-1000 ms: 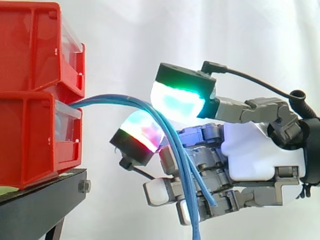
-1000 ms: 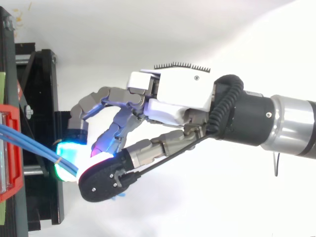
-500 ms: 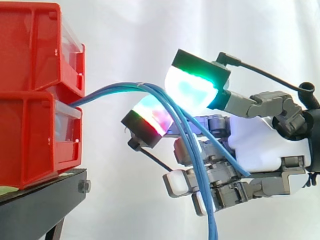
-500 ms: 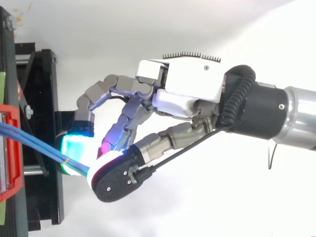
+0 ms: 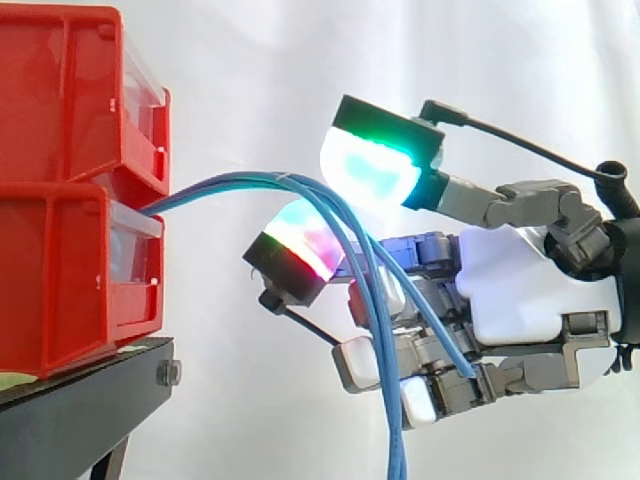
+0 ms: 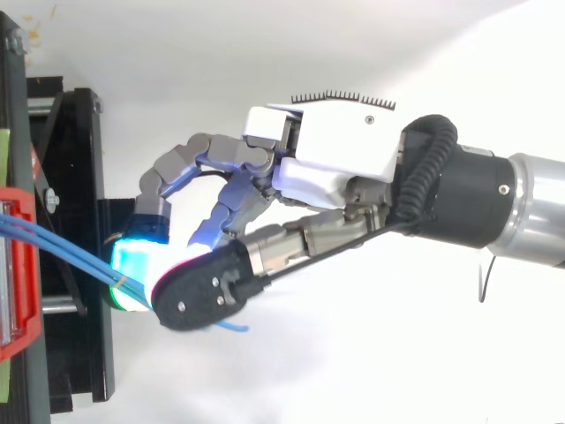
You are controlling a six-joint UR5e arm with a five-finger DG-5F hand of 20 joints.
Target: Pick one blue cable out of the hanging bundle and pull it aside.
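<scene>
Several blue cables (image 5: 240,183) come out between the stacked red bins (image 5: 70,190), arch over and hang down in front of my hand (image 5: 530,300). The hand reaches in from the right with its fingers curled. The cables run between a cyan-green glowing fingertip (image 5: 375,165) above and a red-green glowing pad (image 5: 300,248) below. From above, the cables (image 6: 62,247) pass between the cyan pad (image 6: 132,263) and the thumb (image 6: 199,296). One loose cable end (image 6: 231,327) pokes out past the thumb and lies across the lower fingers (image 5: 455,350).
The red bins stand on a black stand (image 5: 90,400) at the left, whose frame (image 6: 75,221) lies just under the fingertips. A white curtain hangs behind. There is free room below and to the right of the bundle.
Over the last second the hand moved slightly right and up, the bundle still hanging from the bins. Since half a second ago it stayed at about the same height, the thumb moved toward the cyan pad, and the cables swung back left.
</scene>
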